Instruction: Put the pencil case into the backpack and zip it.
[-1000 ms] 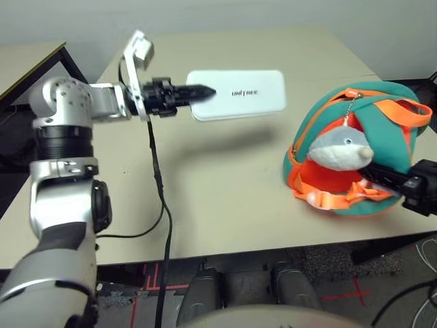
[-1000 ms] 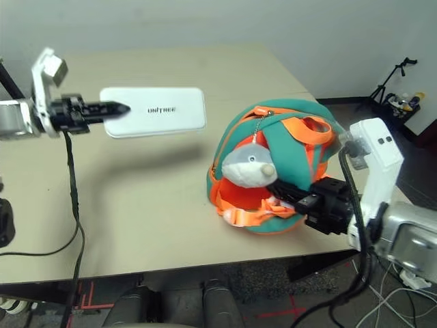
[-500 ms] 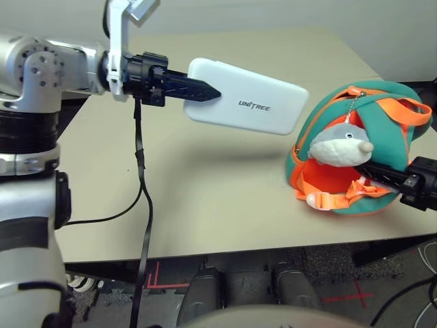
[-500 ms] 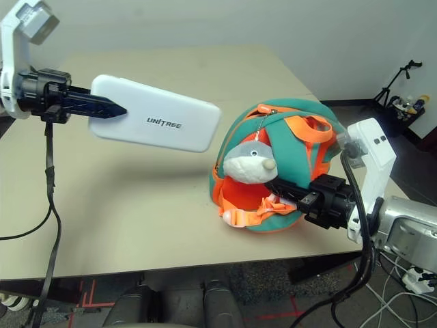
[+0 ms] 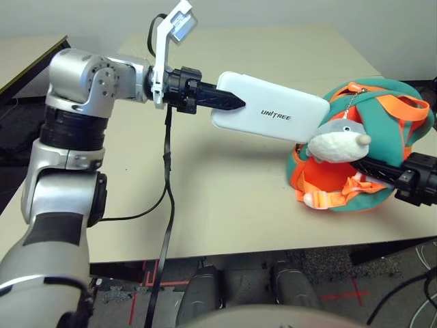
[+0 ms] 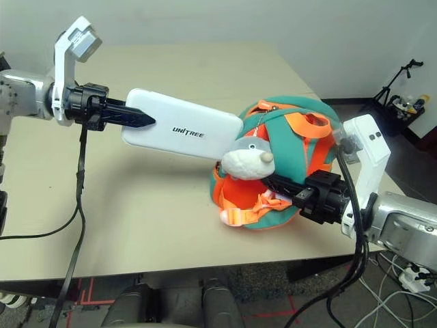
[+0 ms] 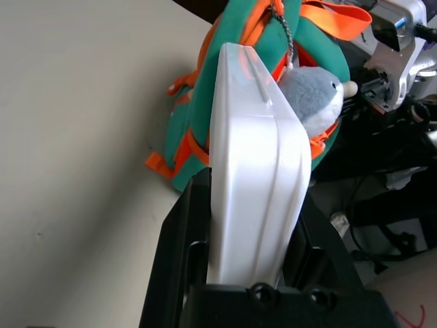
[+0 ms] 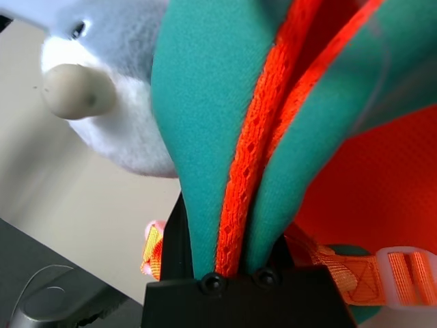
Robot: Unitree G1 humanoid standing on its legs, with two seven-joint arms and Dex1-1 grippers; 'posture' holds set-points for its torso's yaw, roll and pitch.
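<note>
Beige table (image 5: 225, 205) under both arms. Pencil case (image 5: 270, 116) clamped at one short end by left gripper (image 5: 229, 102), held in air, long axis aimed at backpack (image 6: 287, 160) near table's right edge. Backpack fabric pinched by right gripper (image 8: 235, 263).

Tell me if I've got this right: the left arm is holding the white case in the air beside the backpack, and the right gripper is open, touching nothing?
Not quite. The right gripper is shut on the backpack; the right wrist view shows its teal and orange fabric pinched between the fingers. The rest holds: the left gripper holds the white case in the air beside the backpack.
</note>
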